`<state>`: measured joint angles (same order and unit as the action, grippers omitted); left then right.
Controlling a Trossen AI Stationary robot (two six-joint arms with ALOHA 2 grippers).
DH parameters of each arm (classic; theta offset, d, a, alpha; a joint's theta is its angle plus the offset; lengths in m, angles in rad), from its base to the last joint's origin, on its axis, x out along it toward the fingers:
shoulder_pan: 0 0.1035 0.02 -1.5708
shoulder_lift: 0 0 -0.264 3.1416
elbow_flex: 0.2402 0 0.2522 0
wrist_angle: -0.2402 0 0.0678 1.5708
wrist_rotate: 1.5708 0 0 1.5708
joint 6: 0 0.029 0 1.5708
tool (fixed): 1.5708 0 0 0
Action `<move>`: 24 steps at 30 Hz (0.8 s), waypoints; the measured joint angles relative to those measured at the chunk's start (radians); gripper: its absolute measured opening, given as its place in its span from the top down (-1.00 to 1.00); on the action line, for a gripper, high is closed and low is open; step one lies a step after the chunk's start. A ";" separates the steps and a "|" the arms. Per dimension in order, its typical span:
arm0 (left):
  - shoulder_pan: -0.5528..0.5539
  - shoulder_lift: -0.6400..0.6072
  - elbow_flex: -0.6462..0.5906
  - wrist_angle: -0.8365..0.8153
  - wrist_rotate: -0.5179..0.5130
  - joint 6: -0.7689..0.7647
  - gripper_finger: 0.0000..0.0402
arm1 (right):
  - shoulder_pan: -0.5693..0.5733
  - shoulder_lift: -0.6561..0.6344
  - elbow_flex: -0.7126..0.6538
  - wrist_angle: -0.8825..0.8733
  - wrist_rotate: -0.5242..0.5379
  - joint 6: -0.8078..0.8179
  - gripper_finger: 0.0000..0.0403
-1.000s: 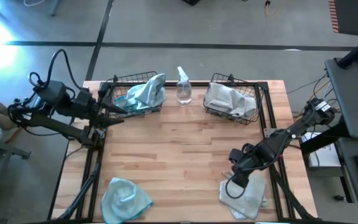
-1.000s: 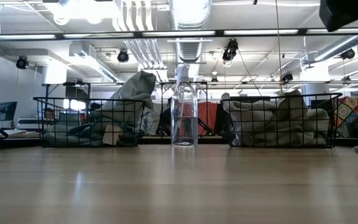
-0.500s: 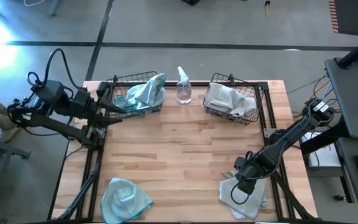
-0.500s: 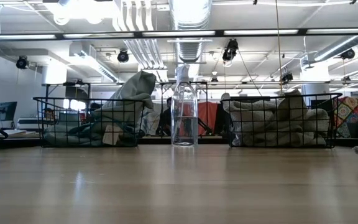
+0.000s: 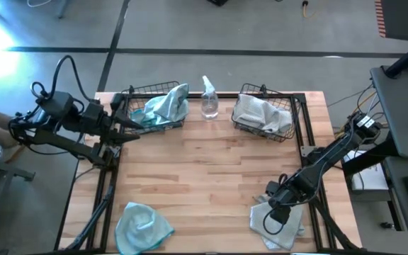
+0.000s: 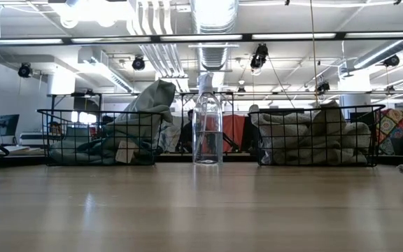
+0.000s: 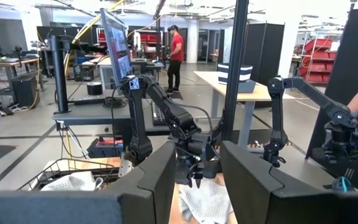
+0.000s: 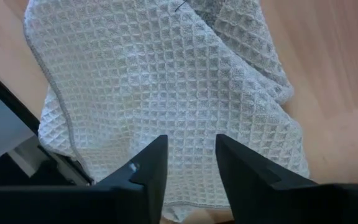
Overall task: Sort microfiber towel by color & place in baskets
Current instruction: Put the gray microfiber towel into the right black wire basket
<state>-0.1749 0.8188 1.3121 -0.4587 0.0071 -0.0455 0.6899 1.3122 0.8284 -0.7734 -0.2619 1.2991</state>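
Right gripper [image 5: 275, 211] over grey-white towel [image 5: 278, 225], fingers apart, gripping nothing — left gripper [image 5: 129, 127] parted, idle by left basket [image 5: 137, 95]

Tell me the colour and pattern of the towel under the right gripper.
Pale grey-white waffle weave; right wrist view.

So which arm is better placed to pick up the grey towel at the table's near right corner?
The right. Its gripper hangs directly over the grey towel, jaws open, while the left gripper waits by the far left basket.
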 joint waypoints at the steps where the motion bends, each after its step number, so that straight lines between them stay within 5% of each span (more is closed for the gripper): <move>1: 0.000 0.000 0.000 0.000 0.000 -0.001 0.43 | 0.000 0.003 0.000 0.000 0.000 -0.001 0.33; 9: 0.000 0.002 0.000 -0.009 0.000 -0.020 0.43 | 0.004 0.103 -0.002 0.003 -0.004 -0.036 0.14; 24: 0.000 0.002 0.000 -0.007 0.001 -0.025 0.43 | 0.003 0.301 0.002 0.043 -0.016 -0.107 0.18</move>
<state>-0.1750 0.8204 1.3121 -0.4660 0.0078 -0.0703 0.6933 1.6133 0.8299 -0.7309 -0.2779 1.1917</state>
